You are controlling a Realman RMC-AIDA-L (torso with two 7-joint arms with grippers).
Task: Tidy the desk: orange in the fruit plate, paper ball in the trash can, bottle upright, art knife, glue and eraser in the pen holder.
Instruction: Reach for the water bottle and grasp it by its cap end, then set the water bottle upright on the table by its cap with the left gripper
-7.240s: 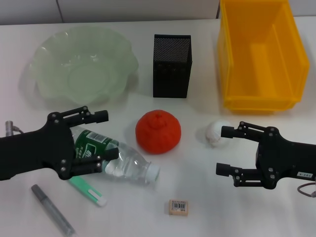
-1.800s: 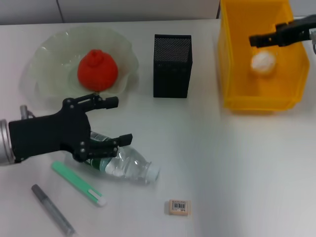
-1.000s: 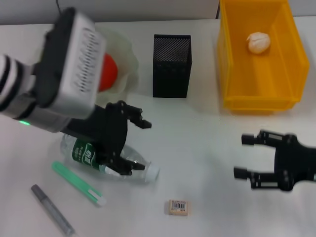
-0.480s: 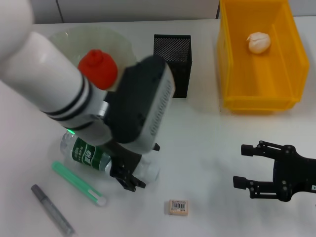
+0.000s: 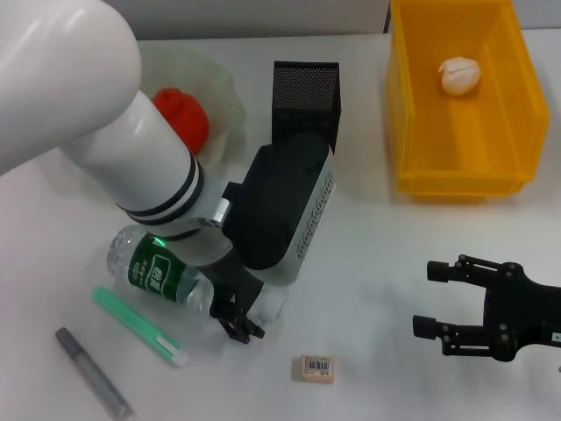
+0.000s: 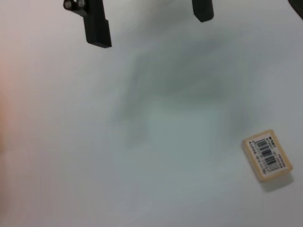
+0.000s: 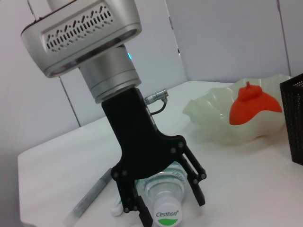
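Note:
The bottle (image 5: pixel 156 270) lies on its side, cap toward the right. My left gripper (image 5: pixel 244 317) is open and points down over its neck end. The right wrist view shows my left gripper's fingers (image 7: pixel 198 187) on either side of the bottle (image 7: pixel 165 212). The orange (image 5: pixel 184 117) sits in the fruit plate (image 5: pixel 223 96), partly hidden by my left arm. The paper ball (image 5: pixel 459 74) lies in the trash can (image 5: pixel 412 105). The glue (image 5: pixel 140 326), art knife (image 5: pixel 92 373) and eraser (image 5: pixel 316 368) lie on the table. The pen holder (image 5: pixel 305 88) stands at the back. My right gripper (image 5: pixel 436 298) is open and empty.
My big white left arm (image 5: pixel 105 149) reaches across the left half of the table and hides part of the plate. The eraser also shows in the left wrist view (image 6: pixel 267 159), on bare white table beyond the left fingertips (image 6: pixel 97 28).
My left arm has swung in over the bottle, and its gripper now straddles the bottle's neck end. The right gripper has stayed at the front right, open.

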